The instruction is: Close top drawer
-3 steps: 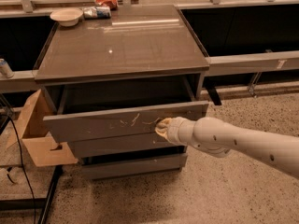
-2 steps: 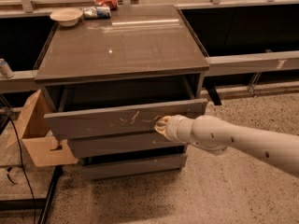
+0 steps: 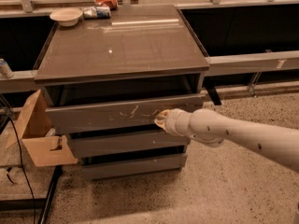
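Speckled stone floor, an open brown cardboard box (image 3: 41,136) at left, then the glossy-topped grey cabinet (image 3: 121,45). Its wide, scratched grey top drawer (image 3: 88,118) stands partly out. The pale gripper (image 3: 161,119) sits against the front panel beside the scratches, apparently to shove it home; spread or closed, I cannot tell.

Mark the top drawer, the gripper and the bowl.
top drawer (image 3: 93,118): camera view, front panel left of the scratches.
gripper (image 3: 160,118): camera view, tip at the drawer front.
bowl (image 3: 66,16): camera view, its inside.
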`<state>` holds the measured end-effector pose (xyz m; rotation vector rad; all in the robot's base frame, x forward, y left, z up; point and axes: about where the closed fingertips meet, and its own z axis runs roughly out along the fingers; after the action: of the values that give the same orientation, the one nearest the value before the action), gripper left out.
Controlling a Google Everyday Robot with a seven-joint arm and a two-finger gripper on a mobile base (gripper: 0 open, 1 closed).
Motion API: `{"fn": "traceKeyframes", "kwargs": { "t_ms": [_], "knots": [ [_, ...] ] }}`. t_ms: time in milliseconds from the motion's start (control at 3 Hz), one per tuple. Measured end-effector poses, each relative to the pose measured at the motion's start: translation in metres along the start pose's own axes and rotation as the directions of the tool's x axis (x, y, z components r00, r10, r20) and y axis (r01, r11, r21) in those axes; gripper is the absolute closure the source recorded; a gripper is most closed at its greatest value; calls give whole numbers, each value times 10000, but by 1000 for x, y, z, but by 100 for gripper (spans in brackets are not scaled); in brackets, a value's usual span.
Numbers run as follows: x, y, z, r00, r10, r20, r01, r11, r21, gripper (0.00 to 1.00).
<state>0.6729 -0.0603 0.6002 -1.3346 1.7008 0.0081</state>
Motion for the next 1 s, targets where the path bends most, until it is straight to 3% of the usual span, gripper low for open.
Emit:
{"fn": "traceKeyframes", "kwargs": {
  "t_ms": [1000],
  "knots": [
    [-9, -33, 13, 9993, -358, 110, 354, 9989, 321, 100]
  ]
}}
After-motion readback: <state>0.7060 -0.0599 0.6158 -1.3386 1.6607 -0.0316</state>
